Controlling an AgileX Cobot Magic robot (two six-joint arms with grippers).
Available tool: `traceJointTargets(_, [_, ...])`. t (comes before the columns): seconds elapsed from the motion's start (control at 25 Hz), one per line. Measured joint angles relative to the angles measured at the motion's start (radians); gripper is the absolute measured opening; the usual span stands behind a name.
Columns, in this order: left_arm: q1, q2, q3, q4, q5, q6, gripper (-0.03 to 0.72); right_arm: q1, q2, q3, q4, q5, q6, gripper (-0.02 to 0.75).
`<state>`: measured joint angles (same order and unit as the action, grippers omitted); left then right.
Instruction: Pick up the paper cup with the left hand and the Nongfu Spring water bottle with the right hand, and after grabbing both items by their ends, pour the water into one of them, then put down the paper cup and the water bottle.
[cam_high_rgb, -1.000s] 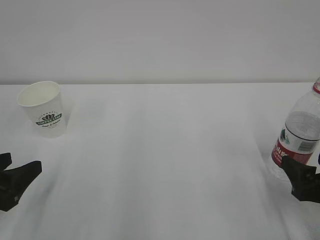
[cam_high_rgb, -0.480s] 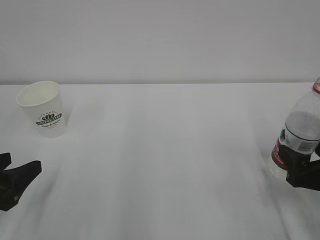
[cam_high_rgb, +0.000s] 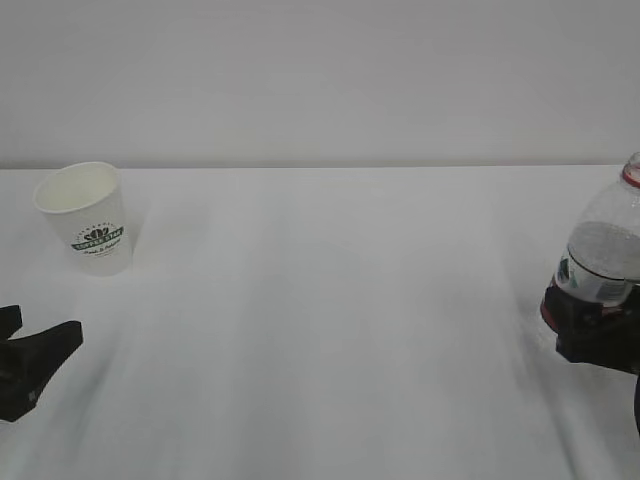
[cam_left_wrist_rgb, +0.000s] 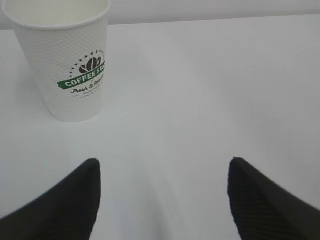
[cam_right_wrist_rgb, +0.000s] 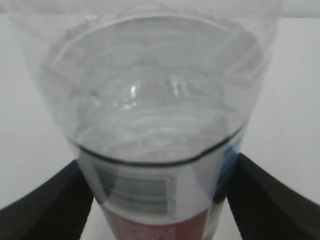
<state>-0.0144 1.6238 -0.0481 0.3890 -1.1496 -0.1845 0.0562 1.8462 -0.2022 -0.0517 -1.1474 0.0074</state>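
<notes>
Two hands low over the white counter (cam_high_rgb: 330, 330), one at each object.

Left hand (cam_left_wrist_rgb: 162, 200): jaws spread wide, nothing between them; paper cup (cam_left_wrist_rgb: 65, 60) stands upright ahead of it and off to its left, well apart, resting on the counter near the far-left edge in the exterior view. Right hand (cam_right_wrist_rgb: 160, 200): jaws open, one finger on either side of the Nongfu Spring water bottle (cam_right_wrist_rgb: 155, 130) at label height, close against the wall on both sides; firm contact cannot be told. Bottle upright at the right edge, water (cam_right_wrist_rgb: 150, 135) level above the label.
</notes>
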Motion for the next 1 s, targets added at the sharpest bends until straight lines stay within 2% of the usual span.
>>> traceJointTargets(0.56, [0.0,0.0,0.0,0.0,0.0,0.0,0.578,0.0,0.002,-0.065,0.01,0.0,0.0,0.608])
traceJointTargets(1.0, [0.0,0.0,0.0,0.0,0.0,0.0,0.578,0.0,0.002,-0.065,0.005,0.0,-0.048,0.497])
